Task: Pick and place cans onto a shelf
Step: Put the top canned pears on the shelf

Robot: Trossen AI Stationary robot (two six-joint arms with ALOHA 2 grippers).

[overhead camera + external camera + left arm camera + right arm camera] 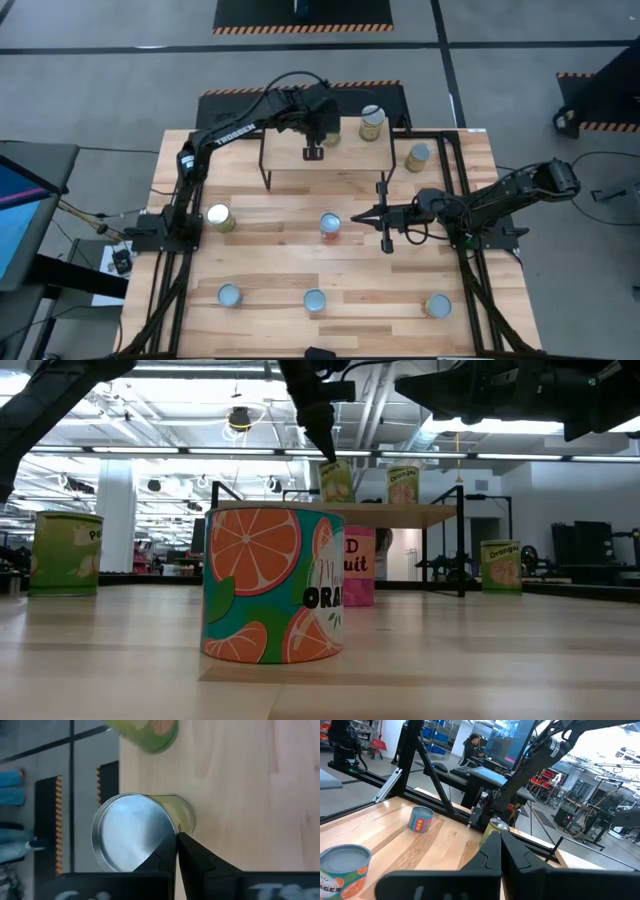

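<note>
On the shelf (325,155), one green can (331,135) is largely covered from above by the left tool (313,153); a second can (145,734) is cut off at the left wrist view's edge.

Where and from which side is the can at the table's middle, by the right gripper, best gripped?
Probably its curved side wall at mid-height, with fingers on opposite sides, coming in level from the right. The can stands upright, lid up, with nothing touching it. The right gripper, shut, points at it.

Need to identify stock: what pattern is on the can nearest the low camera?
Teal label with orange slices, on the can; the low view shows it best.
</note>
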